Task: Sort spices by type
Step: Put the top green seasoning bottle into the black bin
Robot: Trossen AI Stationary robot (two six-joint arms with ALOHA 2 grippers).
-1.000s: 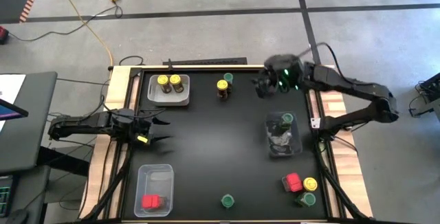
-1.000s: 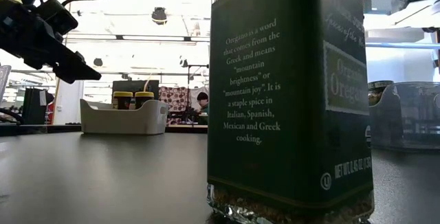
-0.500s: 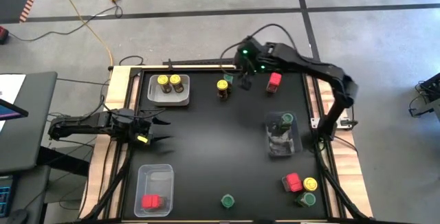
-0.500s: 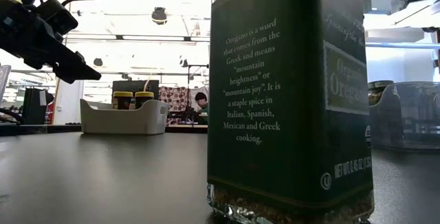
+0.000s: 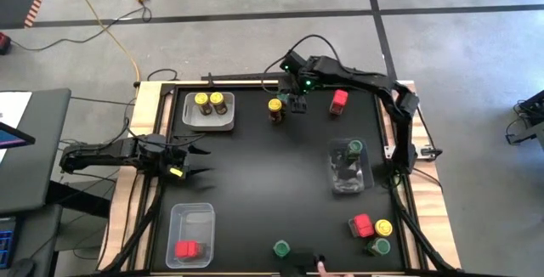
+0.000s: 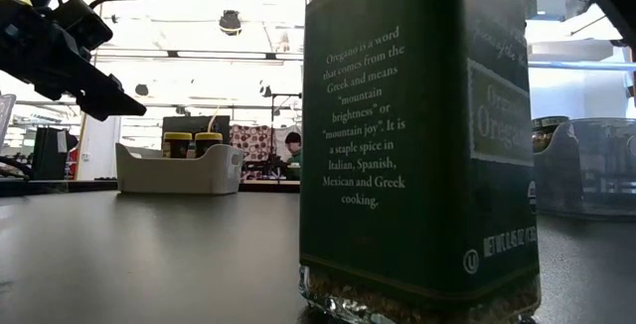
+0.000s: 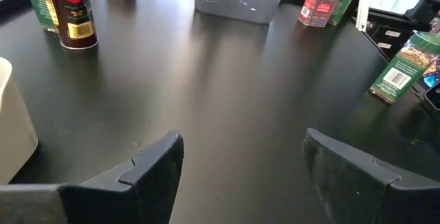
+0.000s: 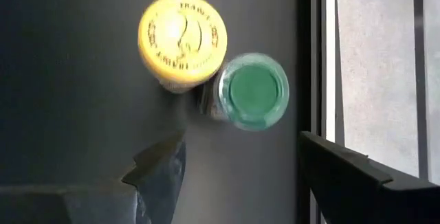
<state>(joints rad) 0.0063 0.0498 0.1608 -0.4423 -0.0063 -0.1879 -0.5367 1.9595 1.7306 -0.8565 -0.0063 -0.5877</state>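
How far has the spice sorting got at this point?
Partly done: two yellow-lidded jars share one bin, a red container another, a green-lidded jar a third. The open right gripper hovers over a yellow-and-green pair. Seven loose containers remain. The left gripper waits open.

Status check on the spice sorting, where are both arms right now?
Right gripper open above the green-lid jar at the far edge. Yellow-lid jar touching it, crowding the grasp. Left gripper open, waiting at the left edge.
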